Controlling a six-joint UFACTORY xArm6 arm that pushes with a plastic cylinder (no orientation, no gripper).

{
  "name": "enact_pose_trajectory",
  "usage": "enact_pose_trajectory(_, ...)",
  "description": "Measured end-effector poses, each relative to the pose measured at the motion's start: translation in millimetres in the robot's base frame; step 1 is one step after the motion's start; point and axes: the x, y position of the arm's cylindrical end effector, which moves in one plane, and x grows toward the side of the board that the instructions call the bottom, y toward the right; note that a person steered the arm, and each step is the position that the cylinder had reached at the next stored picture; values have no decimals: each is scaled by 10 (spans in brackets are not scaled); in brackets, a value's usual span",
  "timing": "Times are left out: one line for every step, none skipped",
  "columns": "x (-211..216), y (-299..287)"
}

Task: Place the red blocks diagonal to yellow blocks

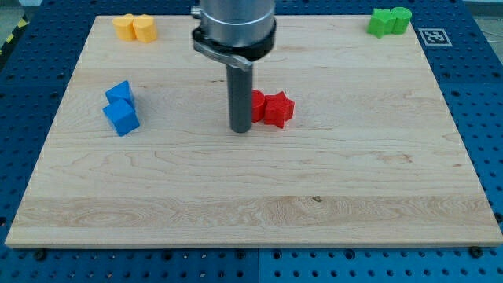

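Claw there is none to spread or pinch: my tip [240, 130] touches the red blocks' [271, 108] left side mid-desk [354, 181], well apart from the yellow blocks [134, 27] at top left, so placement seems undone.

My tip [240, 129] touches the red blocks' [271, 107] left side.

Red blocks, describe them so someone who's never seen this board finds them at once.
On the wooden board, look near its middle, just right of my tip. The red blocks, one star-shaped, sit touching there, the only red pieces and the ones nearest the board's middle.
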Motion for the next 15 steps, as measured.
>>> enact_pose_trajectory(-105, -317)
enact_pose_trajectory(-310, -299)
enact_pose_trajectory(-310, -104)
enact_pose_trajectory(-310, 204)
enact_pose_trajectory(-310, 518)
enact_pose_trajectory(-310, 812)
enact_pose_trajectory(-296, 980)
enact_pose_trajectory(-674, 882)
enact_pose_trajectory(-828, 1049)
enact_pose_trajectory(-615, 1127)
enact_pose_trajectory(-435, 1127)
enact_pose_trajectory(-222, 1127)
enact_pose_trajectory(-9, 1129)
enact_pose_trajectory(126, 1167)
enact_pose_trajectory(174, 1241)
